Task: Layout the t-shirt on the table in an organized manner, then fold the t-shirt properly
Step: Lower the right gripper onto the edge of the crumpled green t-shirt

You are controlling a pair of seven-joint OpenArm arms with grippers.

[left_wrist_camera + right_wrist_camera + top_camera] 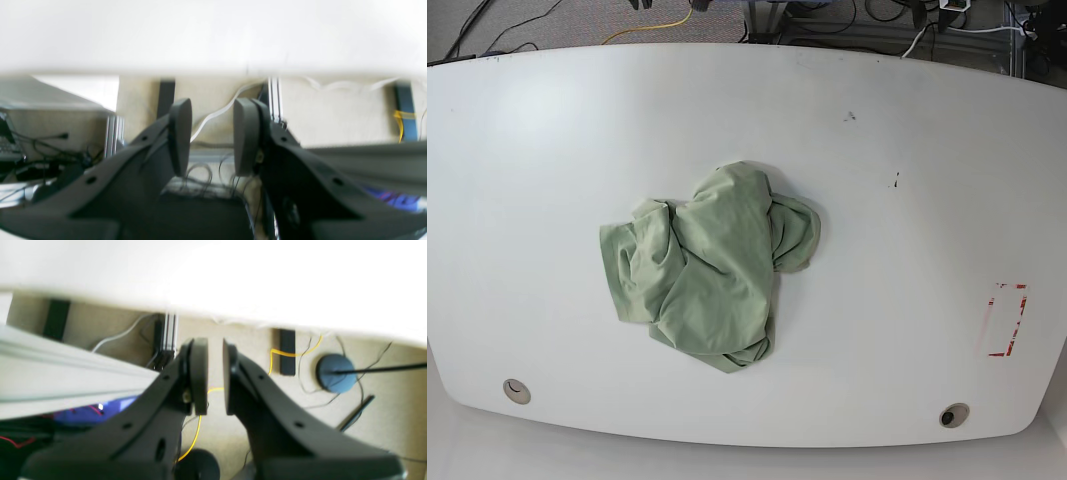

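White and glossy, the table (907, 130) carries the t-shirt (712, 265) in a crumpled heap at its middle, well beyond the left gripper (211, 136) and right gripper (215, 373), both slightly parted, empty and off the table edge, seemingly awaiting the spreading.

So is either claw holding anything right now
Nothing. Left claw and right claw are open and empty; the crumpled sage-green fabric t-shirt lies untouched on the glossy white table.
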